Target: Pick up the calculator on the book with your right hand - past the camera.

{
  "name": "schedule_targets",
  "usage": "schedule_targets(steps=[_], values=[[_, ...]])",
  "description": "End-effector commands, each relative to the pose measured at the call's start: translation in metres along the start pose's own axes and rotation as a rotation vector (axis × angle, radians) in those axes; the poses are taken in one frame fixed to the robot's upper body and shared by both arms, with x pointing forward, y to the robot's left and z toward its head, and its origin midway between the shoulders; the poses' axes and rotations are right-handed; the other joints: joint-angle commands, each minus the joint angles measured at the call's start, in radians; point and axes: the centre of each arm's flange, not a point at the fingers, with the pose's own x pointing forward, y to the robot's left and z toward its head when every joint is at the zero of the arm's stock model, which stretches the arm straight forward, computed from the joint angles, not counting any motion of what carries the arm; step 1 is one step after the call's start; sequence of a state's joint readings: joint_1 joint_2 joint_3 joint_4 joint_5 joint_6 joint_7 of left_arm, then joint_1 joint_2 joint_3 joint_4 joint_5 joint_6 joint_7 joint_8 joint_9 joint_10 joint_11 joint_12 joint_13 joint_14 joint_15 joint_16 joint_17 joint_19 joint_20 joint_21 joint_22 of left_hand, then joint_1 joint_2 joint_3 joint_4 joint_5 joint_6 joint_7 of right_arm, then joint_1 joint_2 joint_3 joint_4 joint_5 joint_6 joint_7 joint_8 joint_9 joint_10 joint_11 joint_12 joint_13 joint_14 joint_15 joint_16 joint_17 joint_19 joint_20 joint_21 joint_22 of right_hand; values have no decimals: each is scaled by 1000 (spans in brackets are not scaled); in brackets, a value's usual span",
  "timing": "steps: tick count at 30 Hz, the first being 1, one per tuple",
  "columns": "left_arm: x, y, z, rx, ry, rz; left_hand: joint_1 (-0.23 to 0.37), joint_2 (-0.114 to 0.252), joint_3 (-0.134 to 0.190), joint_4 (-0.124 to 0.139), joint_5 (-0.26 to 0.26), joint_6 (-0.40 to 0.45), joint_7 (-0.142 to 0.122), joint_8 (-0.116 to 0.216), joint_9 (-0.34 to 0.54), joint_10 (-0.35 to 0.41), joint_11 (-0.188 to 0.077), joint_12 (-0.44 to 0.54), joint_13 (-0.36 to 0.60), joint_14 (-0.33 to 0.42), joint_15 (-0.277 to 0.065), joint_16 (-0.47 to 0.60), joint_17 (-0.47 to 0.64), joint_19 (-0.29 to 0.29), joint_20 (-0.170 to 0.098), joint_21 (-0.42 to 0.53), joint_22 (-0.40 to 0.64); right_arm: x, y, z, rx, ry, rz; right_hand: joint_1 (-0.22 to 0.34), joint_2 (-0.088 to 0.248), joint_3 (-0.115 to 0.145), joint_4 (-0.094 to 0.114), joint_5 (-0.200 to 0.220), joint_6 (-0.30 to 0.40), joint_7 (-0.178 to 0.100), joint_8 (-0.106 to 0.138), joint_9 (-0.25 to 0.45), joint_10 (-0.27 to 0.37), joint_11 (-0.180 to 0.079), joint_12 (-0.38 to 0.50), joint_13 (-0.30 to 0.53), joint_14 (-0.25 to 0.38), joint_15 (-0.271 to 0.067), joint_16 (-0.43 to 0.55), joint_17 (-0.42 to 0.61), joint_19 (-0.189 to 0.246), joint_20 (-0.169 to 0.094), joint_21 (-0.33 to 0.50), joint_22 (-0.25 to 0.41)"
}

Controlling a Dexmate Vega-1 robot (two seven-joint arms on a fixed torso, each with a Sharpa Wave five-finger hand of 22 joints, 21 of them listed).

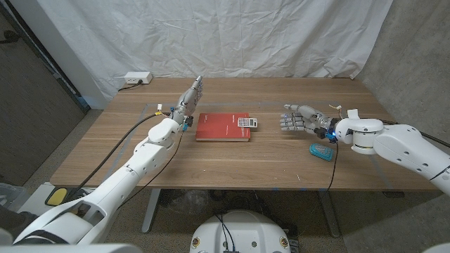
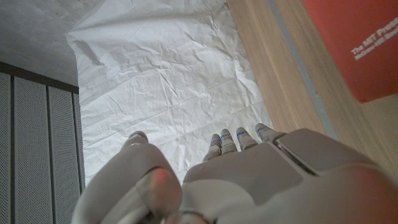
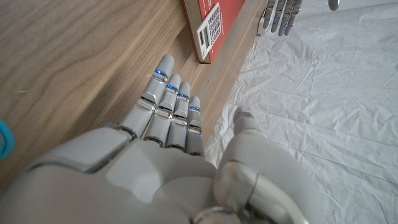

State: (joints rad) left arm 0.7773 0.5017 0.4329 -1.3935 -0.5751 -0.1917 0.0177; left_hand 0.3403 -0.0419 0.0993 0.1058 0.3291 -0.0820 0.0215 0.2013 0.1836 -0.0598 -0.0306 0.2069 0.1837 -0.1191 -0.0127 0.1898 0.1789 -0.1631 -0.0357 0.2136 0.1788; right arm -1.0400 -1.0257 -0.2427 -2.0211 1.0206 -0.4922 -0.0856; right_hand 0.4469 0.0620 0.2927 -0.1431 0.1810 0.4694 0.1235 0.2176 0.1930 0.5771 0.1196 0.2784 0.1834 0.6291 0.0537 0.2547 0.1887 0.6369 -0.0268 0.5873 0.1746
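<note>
At the centre of the head view the calculator (image 1: 245,122) lies on the right end of the red book (image 1: 223,127) on the desk (image 1: 232,165). The right robot hand (image 1: 301,119), fingers extended and empty, hovers right of it. The left robot hand (image 1: 188,97), fingers straight, holds nothing at the book's upper left.

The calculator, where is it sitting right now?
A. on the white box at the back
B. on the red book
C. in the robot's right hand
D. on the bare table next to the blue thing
B: the calculator lies on the red book, at the end nearer the right hand, which holds nothing.
</note>
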Motion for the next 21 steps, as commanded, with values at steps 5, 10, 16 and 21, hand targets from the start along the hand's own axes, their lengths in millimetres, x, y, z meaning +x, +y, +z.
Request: schedule_targets(steps=[5, 10, 16, 21], values=[[6, -10, 19, 30, -3, -22, 12, 3, -2, -3, 6, 4, 0, 2, 5, 3, -2, 0, 5, 4, 3, -2, 2, 0, -31, -5, 4, 1, -3, -6, -49, 74, 28, 19, 2, 7, -3, 8, -17, 6, -10, 3, -9, 11, -11, 4, -7, 15, -13, 3, -8, 14, -14, 3], [4, -11, 18, 32, -6, -18, 13, 4, -3, -3, 6, 5, -1, 1, 5, 2, -3, 0, 5, 3, 2, -2, 2, -1, -32, -6, 4, 4, -1, -5, -26, 79, 29, 24, 6, 11, -3, 10, -19, 3, -12, 3, -13, 14, -17, 5, -17, 26, -21, 3, -15, 24, -23, 4], [3, -15, 14, 21, -1, -25, 14, 4, -3, -4, 6, 6, -1, 2, 5, 2, -3, -1, 5, 3, 2, -2, 2, -1, -31, -6, 4, 7, 2, -3, -13, 90, 32, 32, 5, 15, -6, 12, -14, 11, -11, 3, -8, 18, -17, 5, -8, 28, -21, 3, 0, 34, -22, 4], [2, -13, 22, 51, 20, -24, 16, 4, -4, -4, 6, 6, -1, 1, 5, 2, -4, -1, 5, 3, 2, -3, 2, -3, -31, -7, 4, 9, 4, 2, -3, 86, 27, 42, -2, 17, -10, 14, 19, 3, 1, 5, -6, 15, -21, 5, 7, 32, -22, 2, 17, 41, -22, 4]])
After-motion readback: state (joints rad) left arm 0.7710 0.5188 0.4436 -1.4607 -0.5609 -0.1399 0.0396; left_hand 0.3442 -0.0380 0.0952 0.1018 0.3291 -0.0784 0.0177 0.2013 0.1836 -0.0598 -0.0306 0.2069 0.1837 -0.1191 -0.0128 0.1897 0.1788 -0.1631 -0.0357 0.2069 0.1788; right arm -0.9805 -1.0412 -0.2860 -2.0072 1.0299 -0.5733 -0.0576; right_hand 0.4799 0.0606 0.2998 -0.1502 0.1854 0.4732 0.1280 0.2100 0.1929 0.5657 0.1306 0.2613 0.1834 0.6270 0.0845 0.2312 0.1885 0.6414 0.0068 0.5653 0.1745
